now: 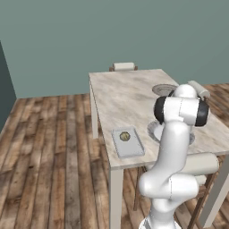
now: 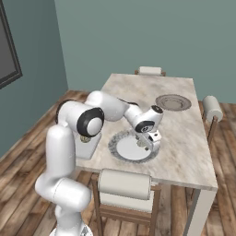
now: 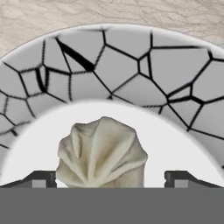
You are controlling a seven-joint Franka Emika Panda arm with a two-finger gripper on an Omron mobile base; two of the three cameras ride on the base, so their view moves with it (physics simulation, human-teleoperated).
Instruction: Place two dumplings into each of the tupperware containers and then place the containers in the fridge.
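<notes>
So I've got the claw (image 3: 111, 178) hanging right over the near plate (image 2: 120, 150), the one with the cracked grey rim and plain white middle, and the hand view shows a dumpling (image 3: 101, 152) sitting dead centre between the two finger tips. The jaws are spread about as wide as they go, one tip out on each side of the dumpling with bare plate between, and they've got hold of nothing. That's really the whole thing for the next move, I reckon: the dumpling is straight ahead of the claw along its pointing direction, so it should just be a straight drop and a squeeze, no sideways shuffle needed. It's a roundish pleated lump, folds fanning up to a blunt top, pale cream from this close, and I can't pick out any real long axis, so wrist angle shouldn't matter much. In the left base view there's a tupperware container (image 1: 128, 142) on the near left end of the table (image 1: 120, 96), with one dumpling (image 1: 125, 137) already in it, so my guess is that's where this one goes. A second, darker plate (image 2: 173, 102) sits further back on the table, well apart from the action.
</notes>
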